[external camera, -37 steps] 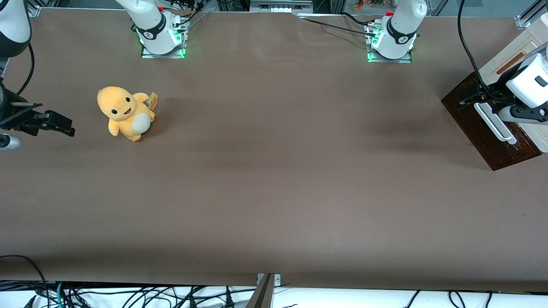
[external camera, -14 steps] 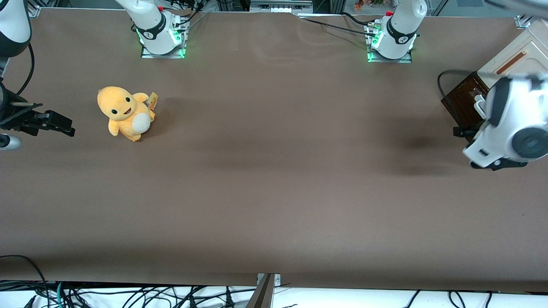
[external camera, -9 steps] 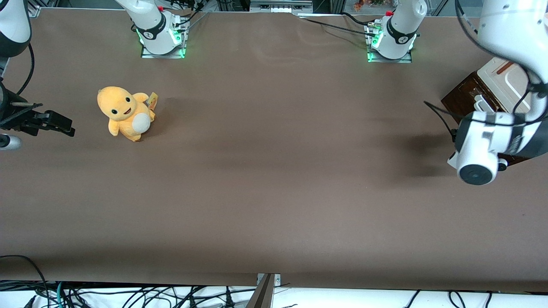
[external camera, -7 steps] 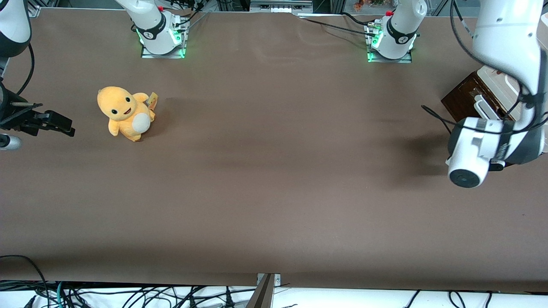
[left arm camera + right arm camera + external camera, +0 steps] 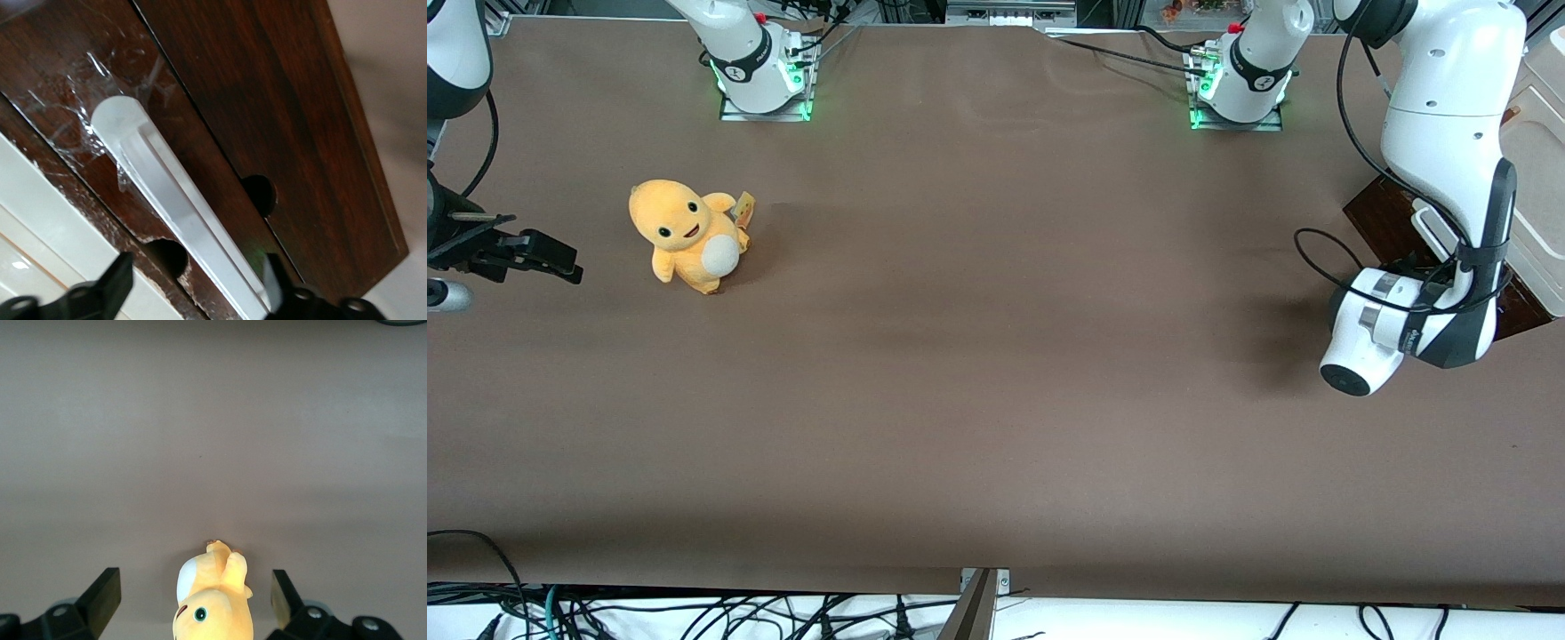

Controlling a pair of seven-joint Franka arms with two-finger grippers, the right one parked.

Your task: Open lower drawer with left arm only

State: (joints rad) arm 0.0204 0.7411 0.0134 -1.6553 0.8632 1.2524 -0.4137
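Note:
The lower drawer (image 5: pixel 280 100) has a dark brown wooden front with a long white bar handle (image 5: pixel 167 193) and two round holes beside the bar. My left gripper (image 5: pixel 197 287) faces this front and is open. Its dark fingers (image 5: pixel 115 288) stand one on each side of the handle without touching it. In the front view the left arm (image 5: pixel 1445 116) bends down over the drawer front (image 5: pixel 1378 218), with a short piece of the handle (image 5: pixel 1427 227) showing. The wrist (image 5: pixel 1369 324) hides the gripper there.
A cream cabinet (image 5: pixel 1538 151) rises above the drawer, and its pale panel (image 5: pixel 40 220) borders the brown front. A black cable (image 5: pixel 1316 258) loops off the wrist. A yellow plush toy (image 5: pixel 689 236) sits toward the parked arm's end of the table. Two arm bases (image 5: pixel 1240 76) stand farthest from the front camera.
The left arm has swung round over the cabinet. Its wrist has moved out in front of the drawer, a little nearer the front camera. The plush toy has not moved.

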